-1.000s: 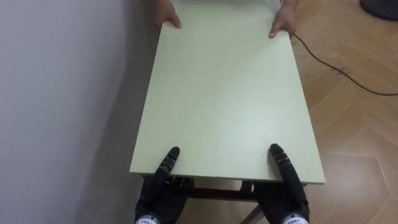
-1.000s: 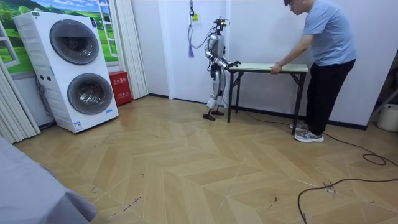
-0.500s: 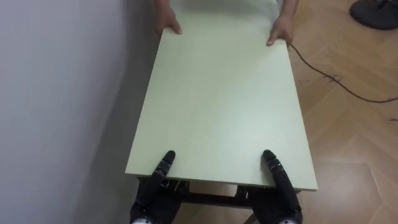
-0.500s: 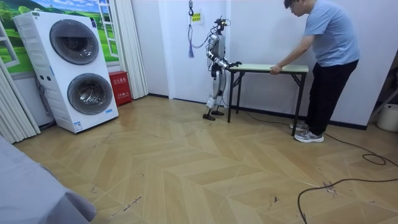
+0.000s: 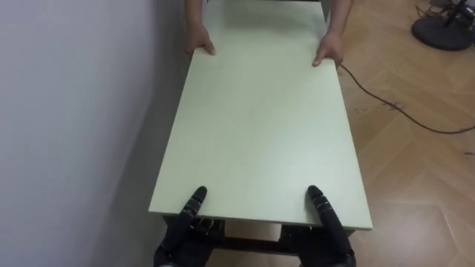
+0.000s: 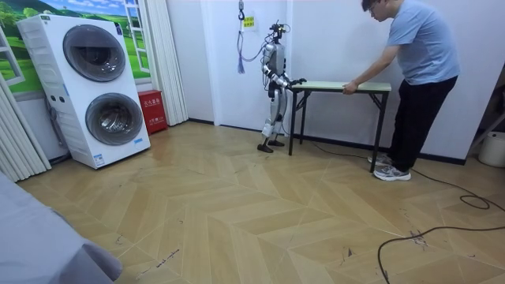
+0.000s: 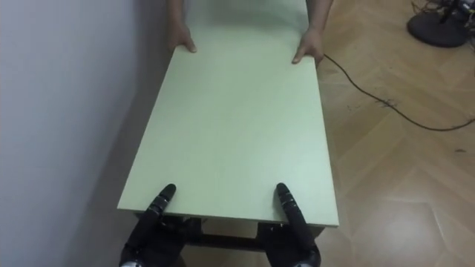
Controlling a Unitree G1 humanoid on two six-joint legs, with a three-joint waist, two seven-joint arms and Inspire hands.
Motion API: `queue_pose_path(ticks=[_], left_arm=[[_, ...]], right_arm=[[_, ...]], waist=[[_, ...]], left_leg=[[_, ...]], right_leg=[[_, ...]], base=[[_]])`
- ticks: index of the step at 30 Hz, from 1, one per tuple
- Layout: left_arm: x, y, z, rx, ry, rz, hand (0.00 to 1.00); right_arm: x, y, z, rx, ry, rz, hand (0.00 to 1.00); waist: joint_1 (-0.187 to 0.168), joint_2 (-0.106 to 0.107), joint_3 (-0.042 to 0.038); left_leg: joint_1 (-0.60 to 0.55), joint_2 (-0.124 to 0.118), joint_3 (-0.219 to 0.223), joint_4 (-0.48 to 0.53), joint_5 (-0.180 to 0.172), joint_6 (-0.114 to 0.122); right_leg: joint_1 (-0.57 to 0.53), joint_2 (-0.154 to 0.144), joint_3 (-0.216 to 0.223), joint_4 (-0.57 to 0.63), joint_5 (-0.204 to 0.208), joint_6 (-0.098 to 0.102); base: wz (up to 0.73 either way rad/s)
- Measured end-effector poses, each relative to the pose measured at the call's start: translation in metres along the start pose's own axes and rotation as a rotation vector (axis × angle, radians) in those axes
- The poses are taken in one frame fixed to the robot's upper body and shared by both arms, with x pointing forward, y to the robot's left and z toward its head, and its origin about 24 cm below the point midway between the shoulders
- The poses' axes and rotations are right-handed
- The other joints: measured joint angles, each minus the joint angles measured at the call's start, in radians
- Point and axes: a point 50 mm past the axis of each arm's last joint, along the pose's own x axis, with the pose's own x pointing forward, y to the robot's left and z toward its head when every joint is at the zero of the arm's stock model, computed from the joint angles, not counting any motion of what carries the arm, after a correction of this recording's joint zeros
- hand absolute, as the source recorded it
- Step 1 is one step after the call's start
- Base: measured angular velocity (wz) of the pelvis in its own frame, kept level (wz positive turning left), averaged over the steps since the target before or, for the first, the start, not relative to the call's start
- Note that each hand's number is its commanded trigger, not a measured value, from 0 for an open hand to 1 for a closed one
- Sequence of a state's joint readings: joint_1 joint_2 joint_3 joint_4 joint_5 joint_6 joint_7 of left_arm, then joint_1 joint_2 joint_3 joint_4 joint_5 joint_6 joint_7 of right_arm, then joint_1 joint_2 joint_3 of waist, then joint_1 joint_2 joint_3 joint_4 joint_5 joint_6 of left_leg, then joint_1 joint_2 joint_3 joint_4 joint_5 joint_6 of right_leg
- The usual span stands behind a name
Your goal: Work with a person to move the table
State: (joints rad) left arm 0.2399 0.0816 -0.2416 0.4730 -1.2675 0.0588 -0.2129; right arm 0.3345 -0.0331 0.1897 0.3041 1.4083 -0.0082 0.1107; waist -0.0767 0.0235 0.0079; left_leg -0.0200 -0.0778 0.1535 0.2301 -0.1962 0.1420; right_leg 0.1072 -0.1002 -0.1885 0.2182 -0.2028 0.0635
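The table (image 5: pixel 260 126) runs from 6 o'clock up to 12 o'clock in the eye views. Its long side is close along the white wall (image 5: pixel 74 111) at 9 o'clock, and the wooden floor (image 5: pixel 415 185) lies at 3 o'clock. The robot stands at the near end. Its left hand (image 5: pixel 189 215) laps the near edge at about 7 o'clock and its right hand (image 5: pixel 324 216) at about 5 o'clock, each lying partly on the pale top. The rest of each hand goes under the board, so it cannot be told how firmly either one is closed. At 12 o'clock the person's hands (image 5: pixel 199 41) hold the two long edges, partway along, with the board running on beyond them. In the room view the person (image 6: pixel 414 71) bends over that far end.

Over the last second the whole eye view has shifted. The person's hands and the robot's hands sit lower in the frame, and more of a round black base (image 5: pixel 441 30) shows at 1 o'clock, where a dark cable (image 5: pixel 393 107) trails toward it. That shift is the camera's own (the head moving, not the board). In the room view the table stands where it stood, and its legs look to be still on the floor.

Both ends are taken up, then, but the carry itself does not appear to have begun. The next move probably calls for a lift together and then a step away from the wall, with the cable at 2 o'clock a likely snag for feet or table legs.
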Motion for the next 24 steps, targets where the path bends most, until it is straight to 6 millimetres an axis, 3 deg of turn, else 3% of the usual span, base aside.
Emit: queue_pose_path(ticks=[1,6,14,17,19,21,24], left_arm=[[0.0,0.001,0.0,0.018,0.005,-0.002,0.0],[-0.001,0.013,0.001,0.156,0.034,0.031,0.0],[-0.003,0.023,0.005,0.287,0.037,0.082,0.0],[-0.017,0.051,-0.001,0.337,0.102,0.22,0.0],[-0.032,0.069,-0.003,0.337,0.133,0.305,0.0],[-0.034,0.072,0.0,0.342,0.126,0.322,0.0],[-0.035,0.076,-0.002,0.338,0.136,0.341,0.0]], right_arm=[[0.0,-0.004,0.001,0.003,0.004,0.006,0.0],[0.002,-0.017,0.002,-0.025,0.017,0.021,0.0],[-0.001,-0.035,0.008,-0.08,0.021,-0.008,0.0],[0.0,-0.035,0.01,-0.078,0.017,0.006,0.0],[-0.003,-0.041,0.009,-0.073,0.026,-0.012,0.0],[-0.004,-0.045,0.01,-0.07,0.027,-0.024,0.0],[-0.005,-0.046,0.011,-0.072,0.028,-0.016,0.0]], waist=[[0.001,0.0,0.0],[-0.001,0.006,-0.0108],[0.002,-0.008,-0.0035],[0.001,-0.02,0.0025],[0.003,-0.039,0.0128],[0.006,-0.044,0.0105],[0.006,-0.036,0.0052]], left_leg=[[0.003,0.0,0.0,0.0,0.0,0.0],[0.02,-0.002,-0.001,-0.009,0.0,0.0],[0.042,0.0,0.0,-0.028,0.003,-0.007],[0.041,-0.002,0.002,-0.031,0.002,-0.01],[0.036,0.0,-0.001,-0.031,0.001,-0.011],[0.021,0.0,-0.005,-0.026,0.001,-0.011],[0.026,-0.002,-0.004,-0.029,0.0,-0.009]], right_leg=[[0.002,0.0,0.0,-0.001,0.0,0.0],[0.016,0.0,-0.001,-0.002,0.0,0.0],[0.029,0.002,0.0,-0.002,-0.002,0.003],[0.032,0.003,0.002,-0.019,-0.002,0.003],[0.029,0.005,0.01,-0.018,-0.002,0.003],[0.013,0.005,0.021,-0.013,-0.002,0.003],[0.015,0.005,0.028,-0.014,-0.001,0.003]], base=[[0.0],[0.0],[0.0],[-0.01],[0.05],[0.06],[-0.05]])
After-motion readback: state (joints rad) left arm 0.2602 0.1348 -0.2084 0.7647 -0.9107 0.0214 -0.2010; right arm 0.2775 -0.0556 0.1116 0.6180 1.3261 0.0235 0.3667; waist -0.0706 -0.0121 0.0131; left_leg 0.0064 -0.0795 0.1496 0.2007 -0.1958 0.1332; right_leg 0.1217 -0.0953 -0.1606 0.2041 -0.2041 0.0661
